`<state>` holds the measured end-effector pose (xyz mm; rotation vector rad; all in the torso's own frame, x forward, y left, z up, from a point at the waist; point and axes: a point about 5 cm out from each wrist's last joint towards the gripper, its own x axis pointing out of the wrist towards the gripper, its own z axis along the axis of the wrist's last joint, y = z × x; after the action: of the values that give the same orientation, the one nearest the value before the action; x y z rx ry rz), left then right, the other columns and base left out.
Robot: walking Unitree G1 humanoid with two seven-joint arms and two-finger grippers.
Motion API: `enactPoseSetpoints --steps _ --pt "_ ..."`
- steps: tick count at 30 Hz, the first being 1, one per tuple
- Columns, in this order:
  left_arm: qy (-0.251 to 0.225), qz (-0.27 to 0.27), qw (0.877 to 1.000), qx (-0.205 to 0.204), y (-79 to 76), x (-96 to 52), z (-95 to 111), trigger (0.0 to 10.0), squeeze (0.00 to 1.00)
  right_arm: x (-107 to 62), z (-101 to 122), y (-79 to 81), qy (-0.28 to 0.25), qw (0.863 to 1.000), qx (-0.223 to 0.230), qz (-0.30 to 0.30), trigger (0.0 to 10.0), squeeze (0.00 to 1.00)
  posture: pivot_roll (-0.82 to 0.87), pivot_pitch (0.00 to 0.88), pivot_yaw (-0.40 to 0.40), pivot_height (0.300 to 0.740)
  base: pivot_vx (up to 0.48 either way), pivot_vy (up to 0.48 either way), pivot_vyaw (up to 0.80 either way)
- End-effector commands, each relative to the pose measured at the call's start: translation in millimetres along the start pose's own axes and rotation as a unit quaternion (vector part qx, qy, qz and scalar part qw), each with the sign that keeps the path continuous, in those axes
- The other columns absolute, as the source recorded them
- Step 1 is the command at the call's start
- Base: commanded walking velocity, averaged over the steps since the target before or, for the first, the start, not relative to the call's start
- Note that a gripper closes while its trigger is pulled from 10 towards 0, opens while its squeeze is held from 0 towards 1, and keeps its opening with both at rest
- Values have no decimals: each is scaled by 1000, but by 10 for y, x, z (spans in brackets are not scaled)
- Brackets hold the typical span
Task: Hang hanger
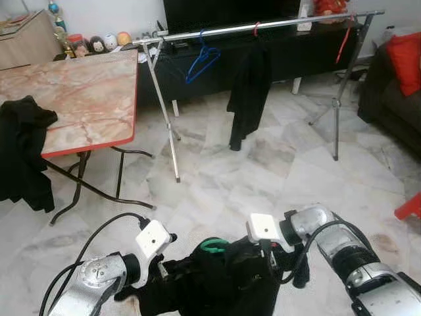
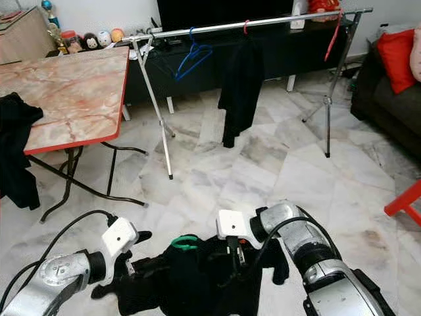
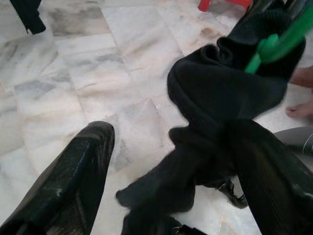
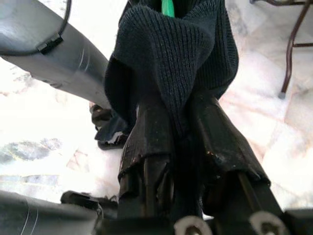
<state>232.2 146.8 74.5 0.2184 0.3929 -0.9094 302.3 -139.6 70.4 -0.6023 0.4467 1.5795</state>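
- Hanger (image 1: 212, 245), green, low in front of the robot, between the two arms; hook poking up out of a black garment (image 1: 217, 283) bunched around it; held above the marble floor (image 1: 263, 178).
- Floor of pale veined tiles, spreading from the robot's arms to the far wall.
- Desk (image 1: 85, 99) with a pinkish marble-look top and a red edge, on the robot's left, on folding dark legs; another black garment (image 1: 23, 151) draped over its near corner and hanging down.
- Clothes rail (image 1: 263, 26), a long silver bar on splayed legs, across the room ahead, well apart from the green hanger.
- On the rail: a blue hanger (image 1: 200, 59) with nothing on it towards the left end, a black top (image 1: 248, 95) hanging near the middle from a red hook, a red hanger (image 1: 345, 39) near the right end.
- Dark sofa (image 1: 395, 99) with a red cushion (image 1: 404, 59) at far right.
- Right gripper (image 4: 178, 147) at the right side of the bundle; fingers (image 4: 151, 137) clamped together on the knitted black fabric, green plastic visible just beyond.
- Left gripper (image 3: 171, 186) at the left side of the bundle; fingers (image 3: 73, 181) spread apart, one on each side of a twisted fold of the garment, not pressed shut on it.
- Bare foot of a person (image 3: 301, 108) on the floor, seen past the garment in the left wrist view.
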Motion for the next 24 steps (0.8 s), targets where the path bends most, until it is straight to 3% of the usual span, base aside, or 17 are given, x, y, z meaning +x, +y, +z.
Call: enactPoseSetpoints --steps 1,6,16,17,20,21,24 --pt "10 0 1000 5 17 24 -23 10000 0 38 128 -34 -22 999 -24 3 0 0 -90 0 91 740 0 0 0" --pt "23 -34 999 -13 -55 55 -87 10000 0 76 162 -46 -23 999 -30 1 0 0 -89 0 90 740 0 0 0" --pt "12 -26 999 -29 -35 95 -89 9882 0 136 212 -6 -31 998 -40 27 0 0 -88 0 90 740 0 0 0" --pt "11 -26 999 -28 -38 112 -78 4863 0 150 216 0 -33 998 -40 29 0 0 -86 0 89 740 0 0 0" --pt "8 -27 999 -30 -39 122 -70 4863 0 155 217 3 -33 998 -41 30 0 0 -86 0 89 740 0 0 0" --pt "6 -25 999 -34 -34 116 -67 0 0 162 220 2 -33 998 -41 30 0 0 -88 0 93 740 0 0 0" --pt "2 -23 999 -40 -26 109 -63 0 0 170 228 3 -33 998 -40 29 0 0 -88 0 93 740 0 0 0"
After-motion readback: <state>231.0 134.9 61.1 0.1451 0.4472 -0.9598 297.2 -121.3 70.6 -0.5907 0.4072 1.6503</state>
